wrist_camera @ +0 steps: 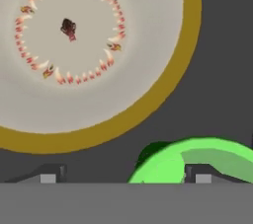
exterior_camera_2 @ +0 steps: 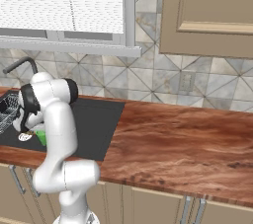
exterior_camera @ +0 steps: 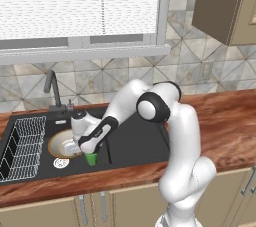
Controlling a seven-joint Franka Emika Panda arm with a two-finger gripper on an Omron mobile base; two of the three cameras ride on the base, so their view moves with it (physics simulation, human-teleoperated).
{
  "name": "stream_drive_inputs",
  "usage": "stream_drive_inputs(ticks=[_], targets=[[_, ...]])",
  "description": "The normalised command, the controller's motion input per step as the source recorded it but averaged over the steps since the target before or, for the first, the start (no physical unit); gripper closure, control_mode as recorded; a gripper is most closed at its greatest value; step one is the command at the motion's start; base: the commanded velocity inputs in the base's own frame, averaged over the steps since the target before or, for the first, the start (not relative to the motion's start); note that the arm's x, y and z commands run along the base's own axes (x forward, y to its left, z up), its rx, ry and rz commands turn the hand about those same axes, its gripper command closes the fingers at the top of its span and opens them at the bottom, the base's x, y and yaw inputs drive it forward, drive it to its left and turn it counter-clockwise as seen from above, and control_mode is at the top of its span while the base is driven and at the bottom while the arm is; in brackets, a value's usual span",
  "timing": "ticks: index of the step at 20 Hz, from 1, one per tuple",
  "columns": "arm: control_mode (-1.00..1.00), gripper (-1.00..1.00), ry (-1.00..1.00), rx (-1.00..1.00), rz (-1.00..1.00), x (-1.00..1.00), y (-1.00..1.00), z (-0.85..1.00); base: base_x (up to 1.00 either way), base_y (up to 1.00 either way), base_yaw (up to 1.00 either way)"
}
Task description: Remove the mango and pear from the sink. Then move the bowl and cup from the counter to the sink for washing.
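Note:
The beige-tan bowl point(exterior_camera: 62, 143) lies in the basin of the black sink point(exterior_camera: 135, 141). Just to its right the small green cup point(exterior_camera: 91, 159) stands on the basin floor. My gripper point(exterior_camera: 87, 151) hangs low over the cup, reaching down into the basin. In the hand view the speckled bowl point(wrist_camera: 74, 45) takes up the upper left and the cup's rim point(wrist_camera: 163, 166) curves along the bottom. My gripper point(wrist_camera: 125, 177) is open, its fingertips point(wrist_camera: 48, 177) set wide, the right one over the cup's rim. The mango and pear are out of view.
A white wire rack point(exterior_camera: 25, 146) fills the sink's left end and the dark faucet point(exterior_camera: 52, 88) rises behind the basin. A round drain point(exterior_camera: 60, 163) sits in front of the bowl. The wood-grain counter point(exterior_camera_2: 188, 134) runs off to the right under a wall cabinet point(exterior_camera_2: 212, 11).

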Motion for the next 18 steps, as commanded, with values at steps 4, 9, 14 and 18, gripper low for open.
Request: stream_drive_inputs(ticks=[4,9,14,18], targets=[[-1.0,-1.0,-0.12,0.08,-0.13,-0.11,0.0,0.13,0.0,0.0,0.0],[-1.0,-1.0,-0.1,0.08,-0.09,-0.13,0.0,0.31,0.0,0.0,0.0],[-1.0,-1.0,0.0,0.05,-0.06,-0.07,-0.02,0.46,0.0,0.0,0.0],[-1.0,-1.0,0.0,0.01,-0.01,0.0,-0.02,0.53,0.0,0.0,0.0]])
